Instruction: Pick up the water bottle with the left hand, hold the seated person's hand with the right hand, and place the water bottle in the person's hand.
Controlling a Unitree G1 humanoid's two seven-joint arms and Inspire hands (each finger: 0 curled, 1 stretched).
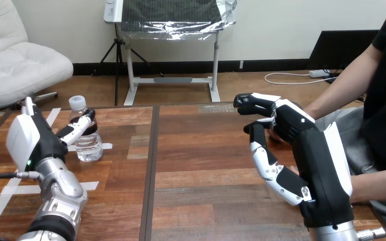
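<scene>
Left hand point(36, 140) is open beside the clear plastic water bottle with white cap point(89, 148), which stands on the wooden table point(206, 165). It should squeeze firmly, then lift straight. Right hand point(301, 145), well right of the bottle, is near the person's forearm point(339, 88); its grasp cannot be told.

The water bottle point(86, 145) stands on the left part of the table point(201, 165). My left hand point(35, 138) is just left of it, fingers point(78, 128) open, thumb across its front. At far right, the person's forearm point(342, 93) reaches in behind my right hand point(306, 150), perhaps touching it.
</scene>
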